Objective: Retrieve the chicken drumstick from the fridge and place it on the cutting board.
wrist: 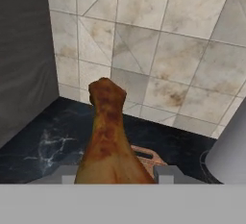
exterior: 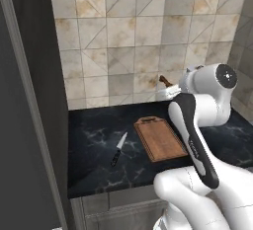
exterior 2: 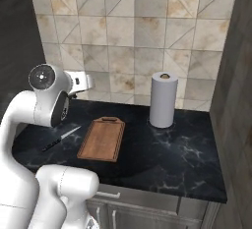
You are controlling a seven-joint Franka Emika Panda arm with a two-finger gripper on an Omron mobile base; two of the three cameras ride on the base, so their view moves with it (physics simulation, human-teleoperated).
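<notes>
Hand (wrist: 115, 177) clamped on the chicken drumstick (wrist: 108, 136), narrow end pointing away toward the tiled wall (wrist: 168, 35); in the left base view the drumstick tip (exterior: 165, 81) pokes out beyond the wrist, up in the air above the back of the counter (exterior: 94, 145). Cutting board (exterior: 159, 138) lies flat on the counter with nothing on it; knife (exterior: 118, 148) just to its left, apart; paper towel roll (exterior 2: 163, 100) stands upright to its right near the wall.

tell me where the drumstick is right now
The drumstick is in the gripper, held in the air above the counter, near the far end of the cutting board.
</notes>
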